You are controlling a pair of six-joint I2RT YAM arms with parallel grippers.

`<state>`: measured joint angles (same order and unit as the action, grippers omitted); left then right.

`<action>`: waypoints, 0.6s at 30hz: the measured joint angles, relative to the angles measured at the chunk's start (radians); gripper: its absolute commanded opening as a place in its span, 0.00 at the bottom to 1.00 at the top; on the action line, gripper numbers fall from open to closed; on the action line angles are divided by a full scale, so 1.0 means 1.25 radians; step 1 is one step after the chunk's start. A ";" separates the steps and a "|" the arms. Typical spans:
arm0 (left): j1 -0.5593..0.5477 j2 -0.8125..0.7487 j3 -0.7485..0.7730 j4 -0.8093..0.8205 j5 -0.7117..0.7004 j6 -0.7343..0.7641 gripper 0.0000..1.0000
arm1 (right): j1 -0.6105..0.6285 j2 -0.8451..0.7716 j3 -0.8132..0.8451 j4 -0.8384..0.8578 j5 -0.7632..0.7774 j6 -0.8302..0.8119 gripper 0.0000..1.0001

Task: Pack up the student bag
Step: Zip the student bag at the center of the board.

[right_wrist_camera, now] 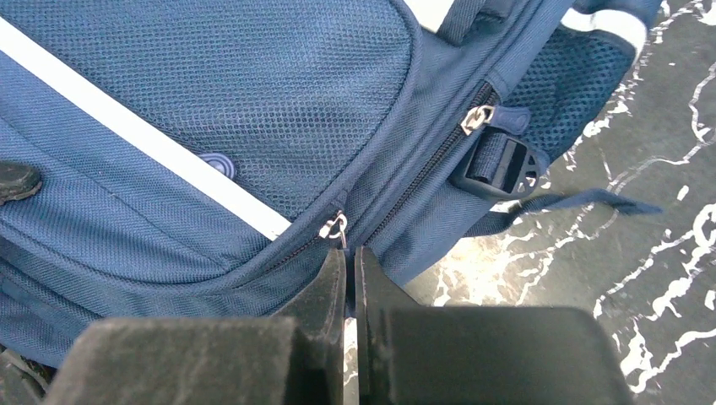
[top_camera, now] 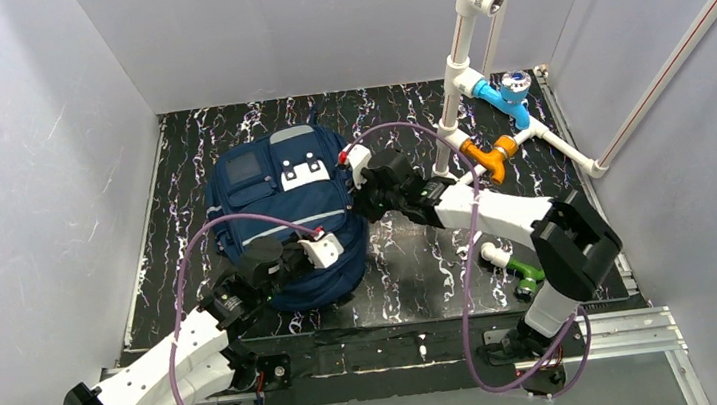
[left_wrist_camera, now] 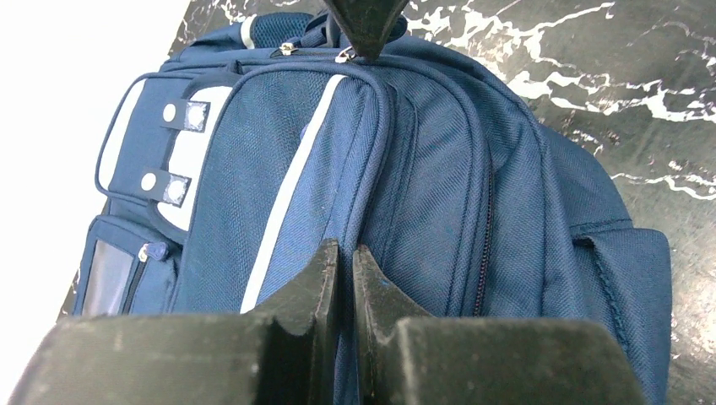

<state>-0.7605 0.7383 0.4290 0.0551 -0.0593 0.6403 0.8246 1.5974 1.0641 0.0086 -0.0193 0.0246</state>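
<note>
Student bag lay on its back, front pockets up, left of centre on the black marbled table, with both arms at it.

Right gripper stood clenched and appeared to pinch the tab of the zipper pull at the bag's side. Left gripper was clenched at the bottom seam; whether it held fabric could not be confirmed.

Risks, as judged:
- The small tab could slip from so narrow a pinch.
- The slider could snag where the zip rounds the corner.
- If the left hold was loose, a pull could drag the soft bag across the table without opening it.

Markings: none legible. The white patches carried no readable brand or text.
</note>
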 measured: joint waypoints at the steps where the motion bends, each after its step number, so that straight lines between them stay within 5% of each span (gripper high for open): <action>1: 0.002 0.000 -0.002 0.001 -0.004 0.002 0.00 | 0.000 0.019 0.015 -0.007 -0.008 -0.001 0.01; 7: 0.012 -0.001 -0.012 -0.006 -0.027 0.005 0.00 | -0.001 0.094 0.085 -0.021 -0.036 -0.005 0.02; 11: 0.012 -0.001 -0.012 -0.007 -0.032 -0.005 0.00 | -0.003 0.092 0.114 -0.060 -0.031 -0.004 0.45; 13: 0.012 0.000 -0.012 -0.009 -0.037 -0.018 0.02 | -0.012 0.080 0.114 -0.088 0.006 -0.003 0.58; 16: 0.012 0.023 -0.004 -0.012 -0.045 -0.040 0.23 | -0.048 0.046 0.119 -0.178 0.057 -0.001 0.72; 18: 0.012 0.051 0.009 -0.016 -0.045 -0.063 0.49 | -0.065 0.008 0.123 -0.244 0.079 -0.003 0.80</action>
<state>-0.7456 0.8017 0.4408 0.0349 -0.1154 0.5613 0.7433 1.6070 1.2182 -0.2958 0.0799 0.0208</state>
